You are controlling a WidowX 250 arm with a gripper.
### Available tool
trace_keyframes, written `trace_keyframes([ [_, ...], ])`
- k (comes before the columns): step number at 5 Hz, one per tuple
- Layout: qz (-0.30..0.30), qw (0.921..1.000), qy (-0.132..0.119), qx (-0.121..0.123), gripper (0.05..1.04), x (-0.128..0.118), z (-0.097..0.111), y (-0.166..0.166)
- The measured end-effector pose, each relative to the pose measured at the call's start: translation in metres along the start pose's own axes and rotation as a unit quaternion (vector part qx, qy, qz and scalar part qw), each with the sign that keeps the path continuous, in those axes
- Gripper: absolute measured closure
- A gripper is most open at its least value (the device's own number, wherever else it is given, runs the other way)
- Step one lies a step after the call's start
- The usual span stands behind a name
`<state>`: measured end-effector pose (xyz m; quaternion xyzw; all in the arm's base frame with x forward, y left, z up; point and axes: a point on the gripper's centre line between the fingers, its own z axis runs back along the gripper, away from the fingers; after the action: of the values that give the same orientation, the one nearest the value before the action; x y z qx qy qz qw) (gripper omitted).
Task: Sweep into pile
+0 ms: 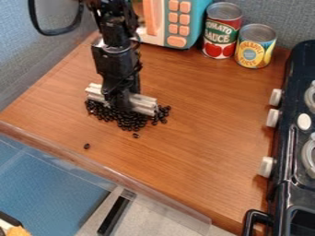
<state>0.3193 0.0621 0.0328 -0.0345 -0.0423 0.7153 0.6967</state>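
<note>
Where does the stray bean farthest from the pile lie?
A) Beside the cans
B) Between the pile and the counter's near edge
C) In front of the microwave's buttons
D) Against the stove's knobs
B: the lone bean sits between the pile and the counter's near edge.

Was lit brightly and fairly evenly by diffuse light, with source direction not determinable. Cast soft-edged shading on the wooden counter point(209, 152), darkest close around the black beans point(128, 121) and at the bases of the red can point(221, 31) and yellow can point(254, 48). Produced a mild pale sheen across the wood, glints on both metal can rims and slight glare along the clear edge strip point(132, 185), and left deep tones on the black arm point(117, 60).
</note>
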Motion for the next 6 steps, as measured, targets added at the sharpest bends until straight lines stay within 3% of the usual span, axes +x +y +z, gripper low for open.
trace_keyframes([
  [2, -0.028, 0.9959, 0.019, -0.084, 0.703, -0.028, 0.046, -0.043],
  [3, -0.066, 0.9917, 0.011, -0.11, 0.703, -0.051, 0.051, -0.07],
  [5, -0.129, 0.9887, -0.015, -0.074, 0.703, -0.086, 0.009, -0.091],
  [6, -0.15, 0.9868, -0.027, -0.056, 0.703, -0.088, -0.008, -0.087],
])
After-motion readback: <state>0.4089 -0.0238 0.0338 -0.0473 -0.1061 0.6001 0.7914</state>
